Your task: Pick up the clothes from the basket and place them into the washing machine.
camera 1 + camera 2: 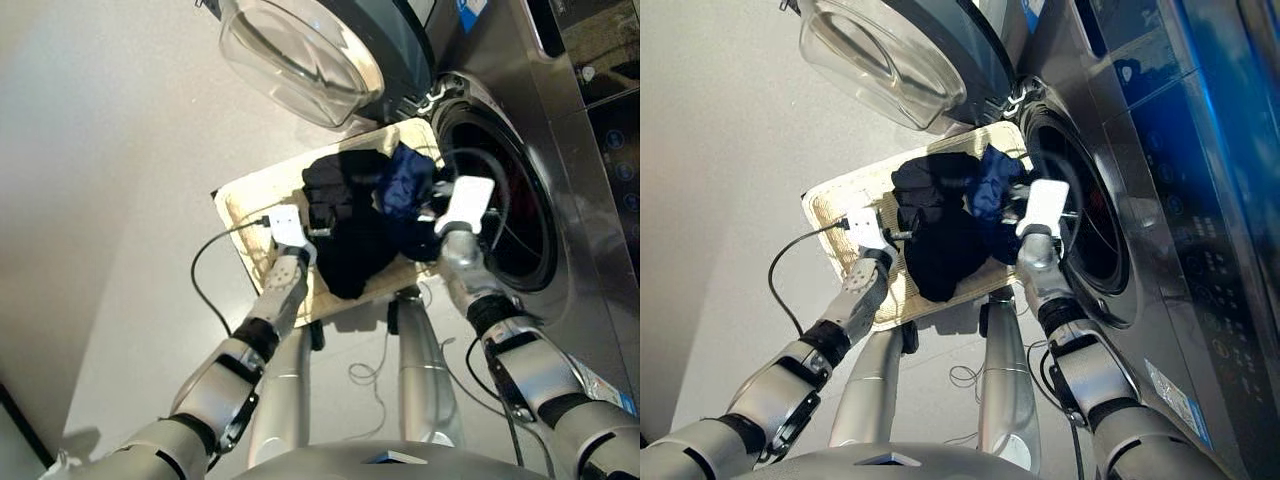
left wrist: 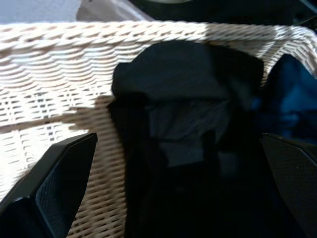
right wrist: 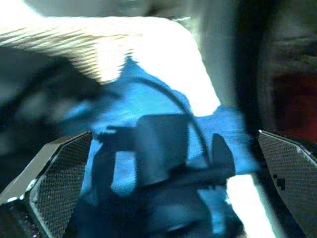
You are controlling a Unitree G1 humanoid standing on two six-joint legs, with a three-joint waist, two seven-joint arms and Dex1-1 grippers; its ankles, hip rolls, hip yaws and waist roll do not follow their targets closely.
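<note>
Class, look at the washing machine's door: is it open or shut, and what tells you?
Open. The glass bowl door is swung away from the washing machine, leaving the dark drum opening exposed beside the basket.

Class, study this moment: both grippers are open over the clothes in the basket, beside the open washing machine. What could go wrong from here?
1. The black garment and navy garment overlap, so the open left gripper might lift both or drop one.
2. A thin cable lies across the blue cloth before the open right gripper; it could snag.
3. The basket sits close to the washing machine, so a dragged garment might fall short of the porthole.
</note>
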